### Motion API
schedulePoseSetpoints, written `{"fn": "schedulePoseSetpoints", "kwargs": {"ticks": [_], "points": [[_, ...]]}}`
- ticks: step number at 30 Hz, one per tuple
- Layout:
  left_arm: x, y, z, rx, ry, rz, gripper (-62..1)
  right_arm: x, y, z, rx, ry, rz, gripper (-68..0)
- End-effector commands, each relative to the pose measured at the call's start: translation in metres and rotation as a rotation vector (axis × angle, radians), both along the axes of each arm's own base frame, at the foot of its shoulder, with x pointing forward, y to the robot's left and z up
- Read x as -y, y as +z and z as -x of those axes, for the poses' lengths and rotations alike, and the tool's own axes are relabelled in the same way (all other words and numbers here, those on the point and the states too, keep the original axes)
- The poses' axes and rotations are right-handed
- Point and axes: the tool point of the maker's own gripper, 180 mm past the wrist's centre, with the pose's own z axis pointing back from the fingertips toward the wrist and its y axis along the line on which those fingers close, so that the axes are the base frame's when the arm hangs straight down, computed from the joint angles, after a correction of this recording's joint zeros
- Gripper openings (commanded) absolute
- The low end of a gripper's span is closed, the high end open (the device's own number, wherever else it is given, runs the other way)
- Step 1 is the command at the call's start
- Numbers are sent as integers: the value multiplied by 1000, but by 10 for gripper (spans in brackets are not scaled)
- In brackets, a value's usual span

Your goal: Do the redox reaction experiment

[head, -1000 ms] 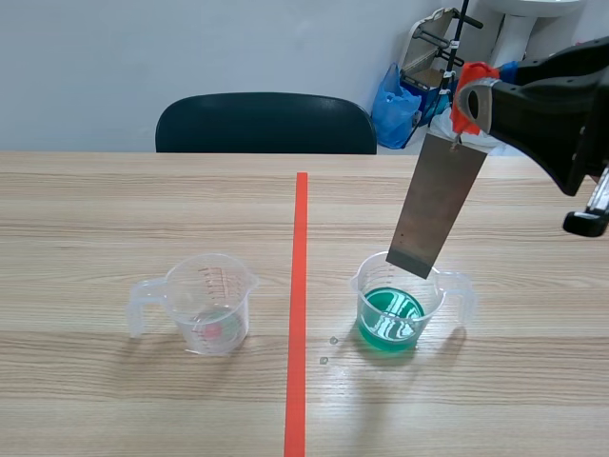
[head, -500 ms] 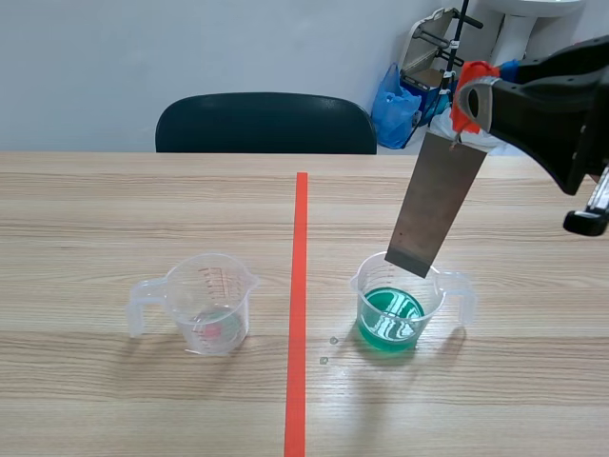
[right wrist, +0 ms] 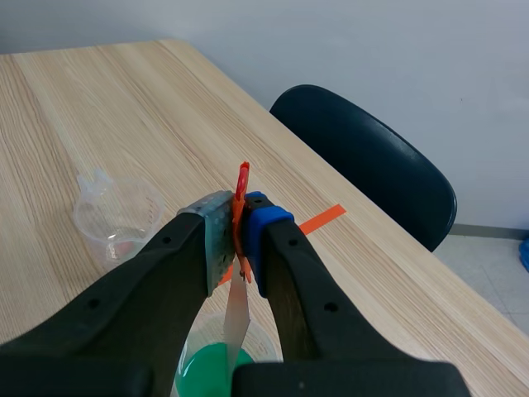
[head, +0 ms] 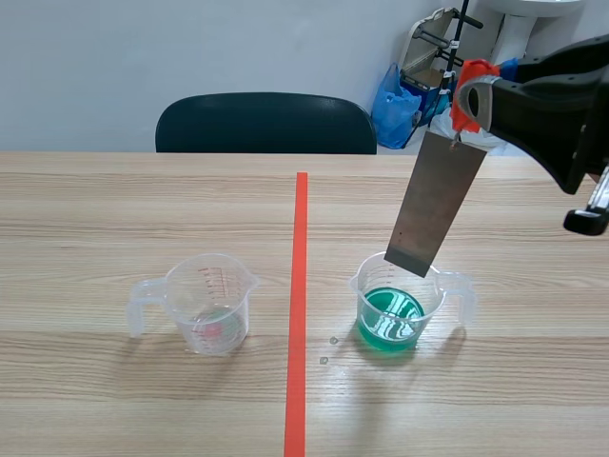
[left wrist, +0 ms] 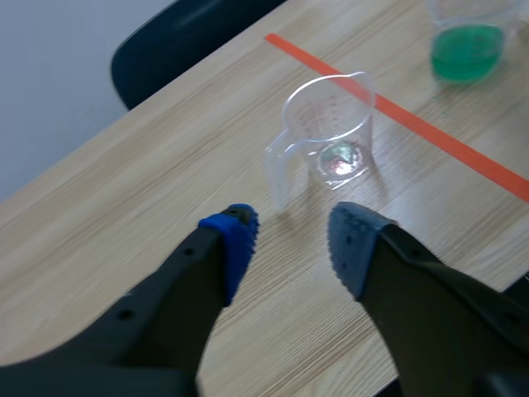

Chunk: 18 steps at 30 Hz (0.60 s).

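Right hand (head: 465,96): raised at 1 o'clock from the cup of green liquid (head: 398,309); clamped together on the top end of a metal strip (head: 436,205), an orange-red tab (head: 473,80) pinched at the same spot; same clamp in the right wrist view (right wrist: 238,217), strip (right wrist: 237,318) hanging down between the fingers.

Metal strip: grey, flat, tilted, top at 1 o'clock, bottom at 7 o'clock; lower edge over the cup's mouth, clear of the green liquid.

Cup of green liquid: clear plastic, handled, upright on the counter (head: 114,209), at 3 o'clock from the tape line (head: 301,286); under the right hand in the wrist view (right wrist: 207,372).

Empty measuring cup (head: 207,303): clear, handle at 9 o'clock, at 9 o'clock from the tape line, well apart from the green cup; ahead of the left hand (left wrist: 331,132).

Left hand (left wrist: 293,241): fingers apart, blue pads (left wrist: 240,238) bare, above the counter, touching nothing.

Chair (head: 266,124): dark, at 12 o'clock beyond the counter; blue bag (head: 392,107) at its 3 o'clock.
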Motion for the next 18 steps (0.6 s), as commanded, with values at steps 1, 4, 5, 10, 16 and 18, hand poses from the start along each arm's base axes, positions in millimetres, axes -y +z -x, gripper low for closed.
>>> {"fn": "schedulePoseSetpoints", "kwargs": {"ticks": [1, 4, 5, 10, 16, 18], "points": [[4, 5, -8, 34, -46, 5, -462, -1, 13, -1, 40, 6, -22, -669], [8, 8, -29, 54, -110, 38, -551, -1, 13, -1, 40, 6, -22, -669], [8, 8, -38, 44, -120, 60, -577, -1, 13, -1, 40, 6, -22, -669], [20, 4, -86, -13, -178, 109, -582, -1, 13, -1, 40, 6, -22, -669], [43, 16, -133, -4, -258, 187, -582, -1, 14, -1, 40, 6, -23, -669], [52, 17, -144, -2, -284, 184, -582, -1, 14, -1, 40, 6, -23, -669]]}}
